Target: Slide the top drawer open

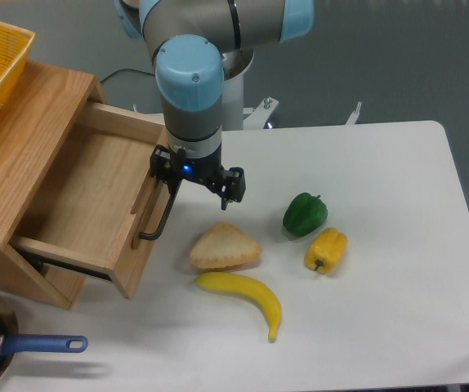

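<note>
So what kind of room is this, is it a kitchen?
Probably a robot lab set up like a pretend kitchen. A robot arm's gripper pulls the top drawer on a plain white table, beside a banana, bread and peppers.

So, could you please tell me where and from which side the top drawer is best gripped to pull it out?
Grip the black bar handle on the top drawer front, near its middle, coming from the open table side. The bar stands off the flat panel, leaving a gap for one finger behind it. The gripper sits at its upper end now.
</note>
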Action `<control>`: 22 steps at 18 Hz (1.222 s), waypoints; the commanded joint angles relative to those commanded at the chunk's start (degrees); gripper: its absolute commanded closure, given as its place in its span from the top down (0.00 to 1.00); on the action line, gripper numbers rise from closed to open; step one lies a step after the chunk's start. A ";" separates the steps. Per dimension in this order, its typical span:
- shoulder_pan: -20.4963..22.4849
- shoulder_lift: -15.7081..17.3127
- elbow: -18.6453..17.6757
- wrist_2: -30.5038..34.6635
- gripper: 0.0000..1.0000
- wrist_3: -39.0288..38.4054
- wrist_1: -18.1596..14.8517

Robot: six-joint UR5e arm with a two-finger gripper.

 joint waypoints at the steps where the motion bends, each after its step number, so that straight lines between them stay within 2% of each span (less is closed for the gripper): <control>1: 0.44 0.00 0.09 -0.09 1.00 0.00 0.00; 22: 2.20 0.09 0.62 -0.35 1.00 1.58 -0.44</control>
